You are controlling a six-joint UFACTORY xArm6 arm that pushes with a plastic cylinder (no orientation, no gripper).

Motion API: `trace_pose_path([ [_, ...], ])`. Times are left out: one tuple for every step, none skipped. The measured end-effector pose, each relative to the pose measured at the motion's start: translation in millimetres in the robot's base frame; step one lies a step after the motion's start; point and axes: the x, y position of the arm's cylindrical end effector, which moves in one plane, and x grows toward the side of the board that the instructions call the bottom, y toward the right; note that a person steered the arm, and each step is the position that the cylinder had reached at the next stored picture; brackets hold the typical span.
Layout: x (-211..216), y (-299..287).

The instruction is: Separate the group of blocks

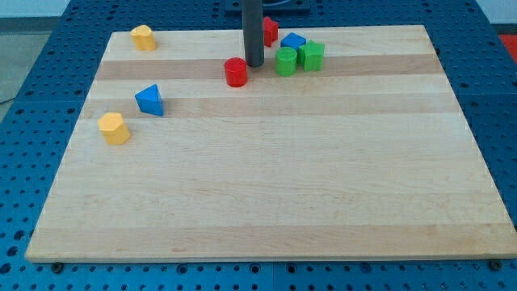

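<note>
My tip (254, 65) rests on the board near the view's top, just right of a red cylinder (236, 72) and very close to it. Behind the rod, a red block (270, 31) is partly hidden. To the tip's right sits a tight cluster: a blue block (293, 41), a green cylinder (286, 61) and a green star (311, 55), touching or nearly touching each other. The green cylinder is a short gap from my tip.
A yellow block (143, 37) lies at the top left corner of the wooden board (266, 178). A blue triangular block (149, 100) and a yellow block (114, 128) lie at the left side. Blue pegboard surrounds the board.
</note>
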Motion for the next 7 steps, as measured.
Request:
trace_pose_path([
  [-2.2,-0.5],
  [6.9,-1.2],
  [27.7,28.1],
  [33.8,78.0],
  [45.2,130.2],
  [49.7,157.9],
  [50.0,136.3],
])
